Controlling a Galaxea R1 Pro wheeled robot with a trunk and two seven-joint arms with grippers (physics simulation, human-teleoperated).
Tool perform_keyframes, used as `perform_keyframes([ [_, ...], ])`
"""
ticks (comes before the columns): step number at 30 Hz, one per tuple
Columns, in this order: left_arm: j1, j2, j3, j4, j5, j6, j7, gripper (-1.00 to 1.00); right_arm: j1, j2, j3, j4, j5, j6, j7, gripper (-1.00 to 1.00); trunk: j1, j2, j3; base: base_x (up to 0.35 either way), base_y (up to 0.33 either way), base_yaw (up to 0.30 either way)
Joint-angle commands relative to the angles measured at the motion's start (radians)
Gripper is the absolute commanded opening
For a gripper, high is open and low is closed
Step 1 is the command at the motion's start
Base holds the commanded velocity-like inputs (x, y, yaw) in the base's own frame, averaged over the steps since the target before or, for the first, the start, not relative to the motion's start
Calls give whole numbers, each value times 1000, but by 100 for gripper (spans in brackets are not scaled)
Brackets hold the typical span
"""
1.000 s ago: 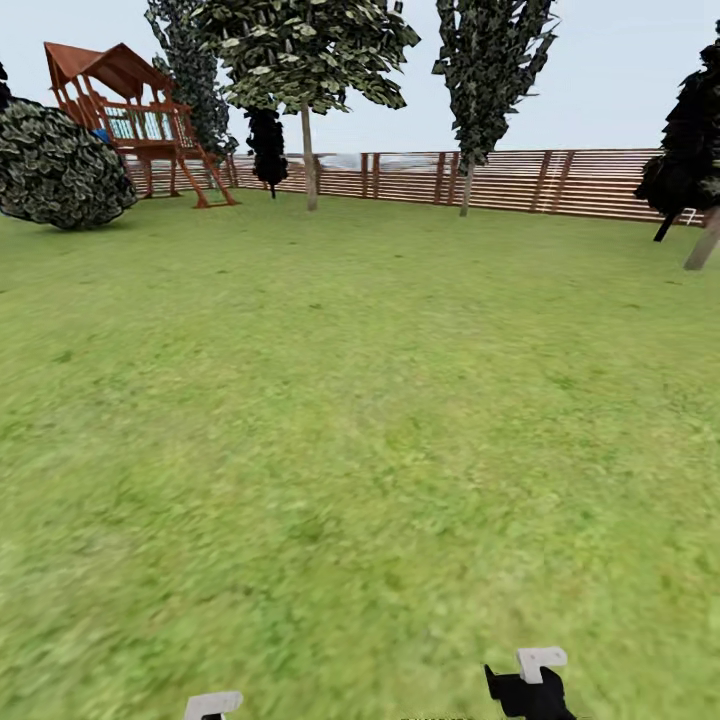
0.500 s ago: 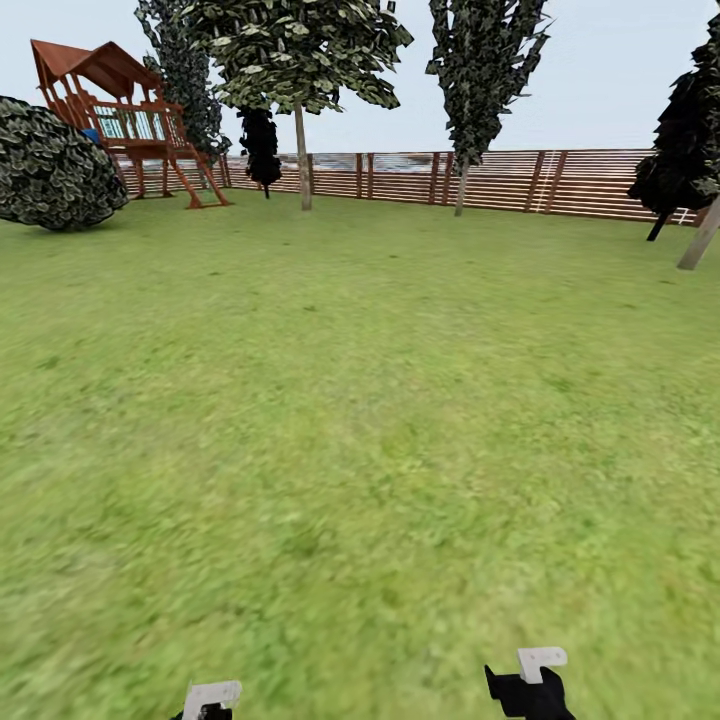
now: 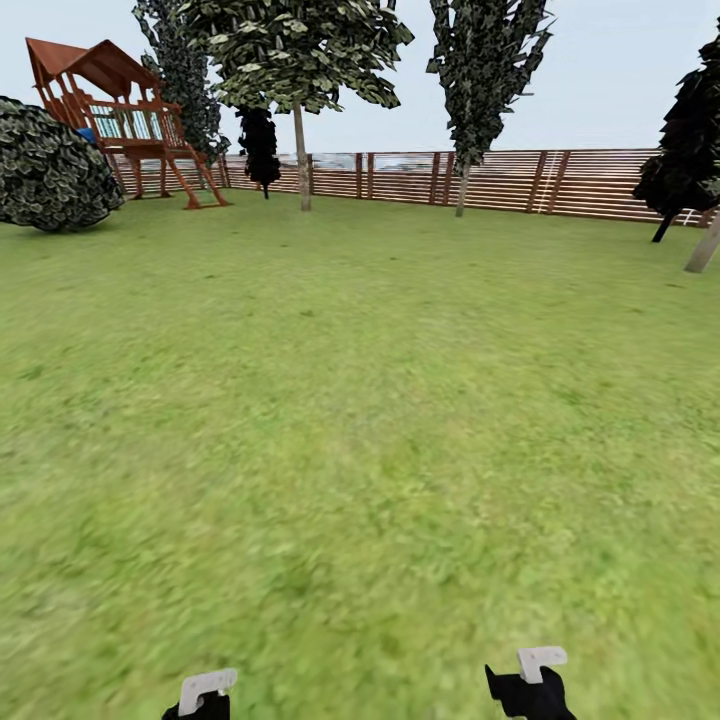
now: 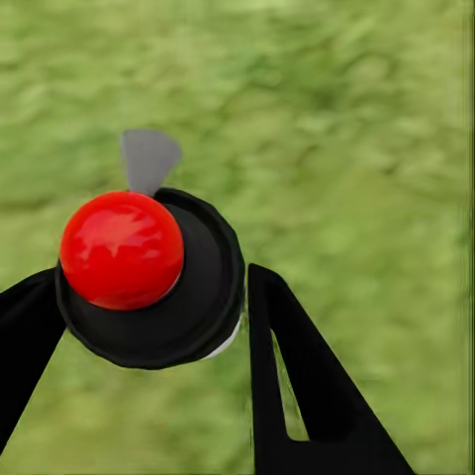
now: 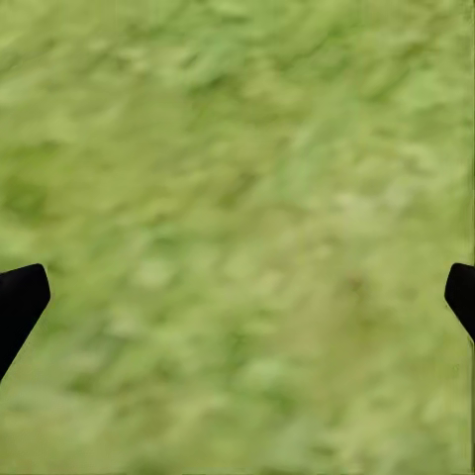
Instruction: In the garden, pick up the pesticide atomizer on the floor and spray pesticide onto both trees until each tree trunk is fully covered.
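In the left wrist view, the pesticide atomizer (image 4: 148, 287) shows as a red ball on a round black cap with a grey nozzle tab. My left gripper (image 4: 148, 307) is shut on it, with a black finger on each side. My right gripper (image 5: 237, 297) is open over bare grass, its two tips far apart. Low in the head view, the left gripper (image 3: 205, 697) and the right gripper (image 3: 530, 685) just show. Two tall trees stand far ahead by the fence, one with a thin trunk (image 3: 301, 160), the other with its trunk (image 3: 463, 188) further right.
The green lawn (image 3: 360, 400) stretches from me to a brown slat fence (image 3: 560, 182). A wooden play tower (image 3: 120, 120) and a round bush (image 3: 50, 165) stand at the far left. Dark trees (image 3: 690, 140) and a leaning trunk (image 3: 705, 245) stand at the right edge.
The whole head view has shifted a little, so the trees and play tower sit slightly further left. My left gripper shows a bit higher in the view. The right gripper has not moved.
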Motion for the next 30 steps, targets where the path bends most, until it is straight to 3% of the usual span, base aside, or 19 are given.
perform_keyframes([
  [1, 0, 0, 0, 0, 1, 0, -1, -100, 0, 0, 0, -1, 0, 0, 0, 100, 0, 0, 0, 336, -96, 0],
  [9, 1, 1, -1, -4, 2, -1, -3, -100, 1, 0, 2, 1, 0, -17, 0, 100, 0, 0, 0, 315, -114, 0],
  [11, 1, 1, 0, -5, 2, -2, -3, -100, 35, 2, 2, 2, 0, -91, 1, 100, 0, 0, 0, 312, -118, 0],
  [14, 1, 0, -1, -5, 2, -2, -3, -100, 127, 21, 2, 2, 2, -281, 2, 100, 0, 0, 0, 311, -118, 0],
  [16, 1, 0, -2, -4, 2, -2, -3, -100, 156, 26, 2, 2, 1, -329, 4, 100, 0, 0, 0, 311, -118, 0],
  [22, 1, 0, -3, -3, 2, -2, -3, -100, 170, 27, 0, 95, -1, -345, 0, 100, 0, 0, 0, 311, -118, 0],
  [30, 1, -2, -6, -6, 0, -2, -3, -100, 170, 28, 0, 103, -1, -345, -2, 100, 0, 0, 0, 312, -115, 0],
])
